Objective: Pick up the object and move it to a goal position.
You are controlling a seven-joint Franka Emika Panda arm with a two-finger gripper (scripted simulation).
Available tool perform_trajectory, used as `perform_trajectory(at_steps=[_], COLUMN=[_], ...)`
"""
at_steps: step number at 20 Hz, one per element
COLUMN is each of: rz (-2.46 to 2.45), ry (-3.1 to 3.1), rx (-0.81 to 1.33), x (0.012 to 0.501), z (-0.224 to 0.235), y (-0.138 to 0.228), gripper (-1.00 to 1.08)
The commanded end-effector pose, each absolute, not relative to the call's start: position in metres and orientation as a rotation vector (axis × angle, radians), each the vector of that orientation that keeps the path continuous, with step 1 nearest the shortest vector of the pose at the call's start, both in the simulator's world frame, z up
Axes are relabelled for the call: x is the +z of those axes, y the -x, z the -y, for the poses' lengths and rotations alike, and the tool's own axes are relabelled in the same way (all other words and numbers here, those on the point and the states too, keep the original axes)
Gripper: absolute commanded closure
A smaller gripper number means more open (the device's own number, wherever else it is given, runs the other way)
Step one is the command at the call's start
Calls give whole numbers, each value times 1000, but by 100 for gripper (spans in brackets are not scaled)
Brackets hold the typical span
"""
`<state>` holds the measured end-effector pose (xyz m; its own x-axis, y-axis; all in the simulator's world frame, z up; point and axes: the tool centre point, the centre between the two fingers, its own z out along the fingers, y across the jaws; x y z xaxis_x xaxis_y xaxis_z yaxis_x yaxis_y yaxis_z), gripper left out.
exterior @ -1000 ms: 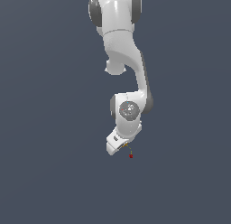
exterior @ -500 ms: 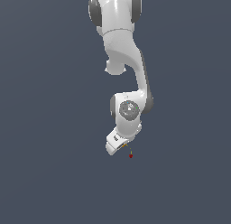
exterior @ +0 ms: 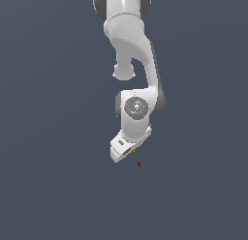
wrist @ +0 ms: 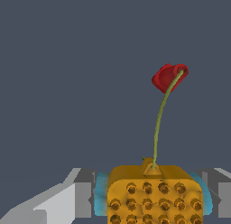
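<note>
The object [wrist: 153, 193] is an orange-yellow studded block with cyan bits at its two ends, filling the bottom middle of the wrist view close to the camera. My gripper [wrist: 153, 196] is shut on it, a grey finger [wrist: 83, 198] pressing on each side. In the exterior view only a sliver of the block [exterior: 132, 150] shows under the white gripper [exterior: 130, 149]. The object's flower head is a tiny dark-red dot just below and toward the exterior view's right of the gripper. The wrist view shows the flower head [wrist: 169, 76] as a red blob beyond the block, with a thin green stem running from it to the block.
The white arm [exterior: 133, 55] hangs down from the top of the exterior view against a plain dark grey-blue background. No other objects or edges show.
The gripper and the held block have hardly moved; the red dot stays just below them.
</note>
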<state>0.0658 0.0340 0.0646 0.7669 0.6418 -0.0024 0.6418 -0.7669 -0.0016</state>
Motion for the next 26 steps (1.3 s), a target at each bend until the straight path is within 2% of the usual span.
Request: perform_trajectory(at_steps=[1,26], rz=[1072,1074], ry=[2953,2951], rx=[1,0], x=[88,361], z=[-29,32], y=[-67,-80], gripper=[108,108])
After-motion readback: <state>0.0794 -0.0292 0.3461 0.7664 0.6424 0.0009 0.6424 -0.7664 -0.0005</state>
